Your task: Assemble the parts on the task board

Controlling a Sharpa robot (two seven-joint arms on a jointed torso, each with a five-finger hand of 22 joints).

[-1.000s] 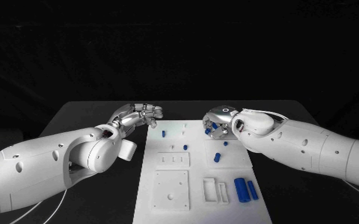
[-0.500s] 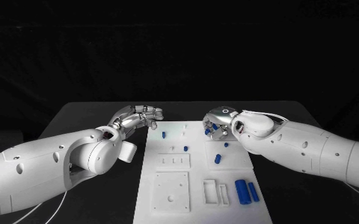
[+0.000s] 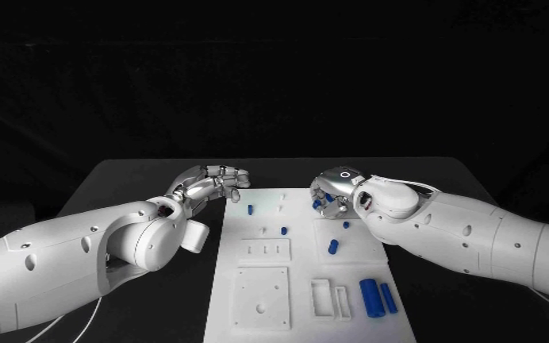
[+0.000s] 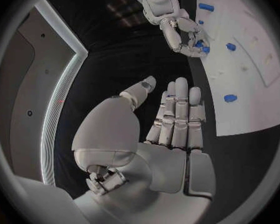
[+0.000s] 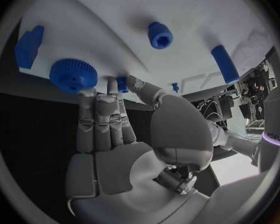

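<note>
The white task board (image 3: 300, 236) lies lengthwise in the middle of the table. My right hand (image 3: 335, 187) hovers over its far right corner. There its curled fingers (image 5: 99, 109) reach a blue gear (image 5: 73, 75), with a blue block (image 5: 29, 46) beside it. A small blue piece (image 5: 122, 83) shows between thumb tip and finger; whether it is pinched I cannot tell. My left hand (image 3: 215, 181) hangs just off the board's far left edge, fingers apart and holding nothing. Small blue pegs (image 3: 251, 209) stand on the far half, and two long blue cylinders (image 3: 377, 296) lie near the front right.
White raised plates (image 3: 262, 294) and a slotted frame (image 3: 328, 296) take up the board's near half. A short blue cylinder (image 3: 333, 245) lies mid-board on the right. Black table (image 3: 137, 176) runs along both sides of the board.
The whole picture has shifted slightly downward. Neither hand has visibly moved relative to the board.
</note>
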